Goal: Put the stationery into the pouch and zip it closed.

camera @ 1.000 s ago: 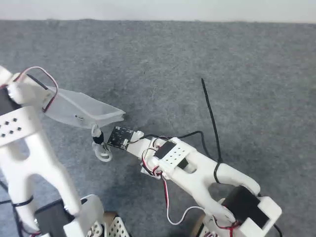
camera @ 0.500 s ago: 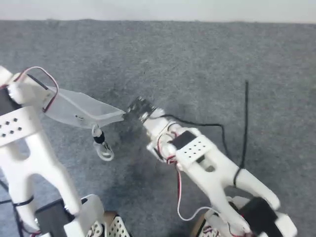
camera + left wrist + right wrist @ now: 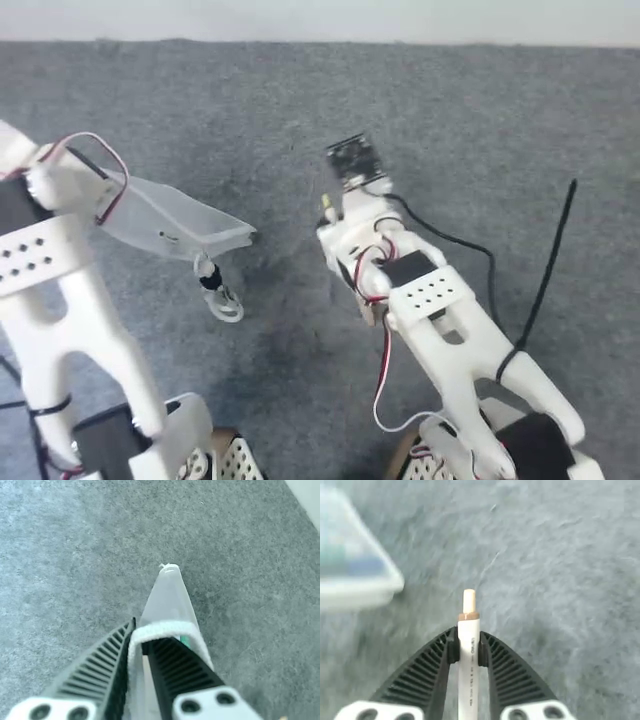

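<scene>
A translucent pouch point(image 3: 175, 225) hangs above the grey carpet, held at one end by my left gripper point(image 3: 105, 200). In the left wrist view that gripper point(image 3: 139, 632) is shut on the pouch's white edge, and the pouch point(image 3: 170, 595) tapers away from it. A white cord loop with a black bead point(image 3: 218, 295) dangles beneath the pouch. My right gripper point(image 3: 333, 212) sits to the right of the pouch's free end, apart from it. In the right wrist view this gripper point(image 3: 468, 639) is shut on a white pen point(image 3: 469, 625) with a tan tip, with the pouch point(image 3: 350, 575) off to one side.
Grey carpet point(image 3: 300, 110) covers the table up to a white strip point(image 3: 320, 20) at the far edge. A black cable point(image 3: 548, 265) rises beside the right arm. Both arm bases point(image 3: 150, 440) stand at the near edge.
My right arm has swung with the pen from beside the cord loop, past the pouch's free end, to farther back and right. The pouch and left arm have hardly moved.
</scene>
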You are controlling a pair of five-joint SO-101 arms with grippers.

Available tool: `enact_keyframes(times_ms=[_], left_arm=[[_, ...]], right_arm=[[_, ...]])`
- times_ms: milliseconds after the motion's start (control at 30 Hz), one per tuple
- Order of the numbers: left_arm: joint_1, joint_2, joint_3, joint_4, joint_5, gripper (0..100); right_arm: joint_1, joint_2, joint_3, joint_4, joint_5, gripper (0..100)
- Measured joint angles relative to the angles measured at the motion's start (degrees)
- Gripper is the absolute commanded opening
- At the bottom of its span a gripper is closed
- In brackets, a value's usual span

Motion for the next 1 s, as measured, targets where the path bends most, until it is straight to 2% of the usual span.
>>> enact_keyframes(times_ms=[367, 700, 833, 1000], left_arm=[[15.0, 0.0, -7.7, 3.2, 0.0, 1], [33.0, 0.1, -11.7, 4.5, 0.0, 1], [36.4, 0.1, -15.2, 4.6, 0.0, 1], [36.8, 0.8, -16.0, 5.0, 0.0, 1]], right_arm=[[13.8, 0.0, 0.0, -11.1, -13.0, 0.6], [16.6, 0.0, 0.0, -11.9, -14.5, 0.6], [17.7, 0.0, 0.0, -13.1, -14.5, 0.6], [17.8, 0.0, 0.1, -13.6, -14.5, 0.6]])
